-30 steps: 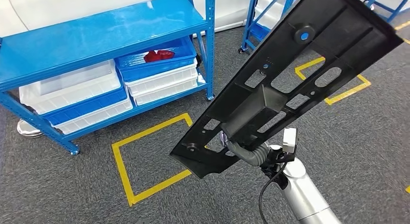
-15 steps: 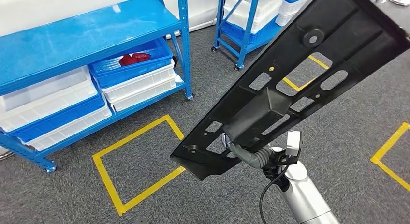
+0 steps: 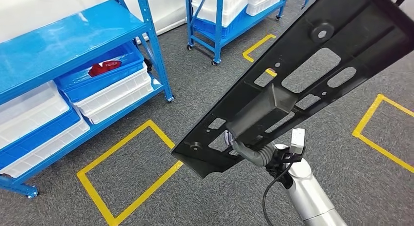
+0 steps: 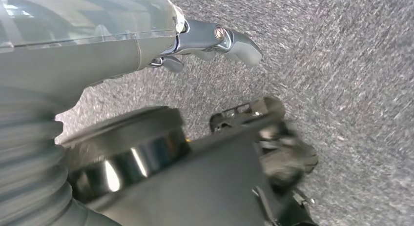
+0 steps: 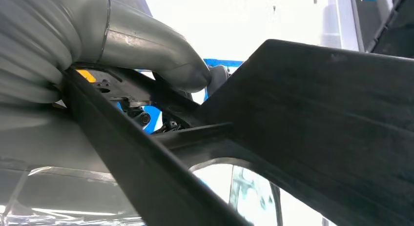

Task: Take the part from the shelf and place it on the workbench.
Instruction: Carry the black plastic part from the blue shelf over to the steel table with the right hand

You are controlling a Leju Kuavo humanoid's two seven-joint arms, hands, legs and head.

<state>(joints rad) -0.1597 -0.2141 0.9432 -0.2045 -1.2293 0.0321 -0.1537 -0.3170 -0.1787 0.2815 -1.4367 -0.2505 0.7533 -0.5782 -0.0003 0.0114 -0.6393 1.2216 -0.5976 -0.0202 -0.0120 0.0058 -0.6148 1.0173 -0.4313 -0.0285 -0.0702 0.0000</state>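
Part (image 3: 312,74) – in R hand (image 3: 246,150)

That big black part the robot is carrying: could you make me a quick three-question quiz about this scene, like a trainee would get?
1. True or false: the black part rests on the floor.
2. Which hand holds it? A) left B) right
3. Fill in: the red thing lies in a ____ bin on the shelf.

Key
1. False; the right hand holds it up above the carpet.
2. B; the left hand hangs free, holding nothing.
3. Blue.
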